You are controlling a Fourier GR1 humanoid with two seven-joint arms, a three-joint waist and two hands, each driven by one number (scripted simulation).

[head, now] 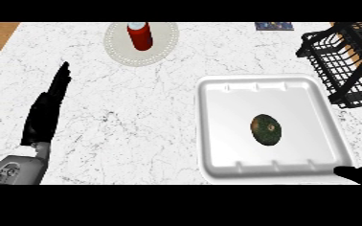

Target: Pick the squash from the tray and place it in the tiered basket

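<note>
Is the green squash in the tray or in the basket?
In the tray. The squash lies on the white tray floor, apart from the black basket at the right.

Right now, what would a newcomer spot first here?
The dark green squash lies alone in the white tray, right of centre. Then the red can standing on a round plate at the far edge, and the black wire basket at the right edge. The left hand rests open at the left.
</note>
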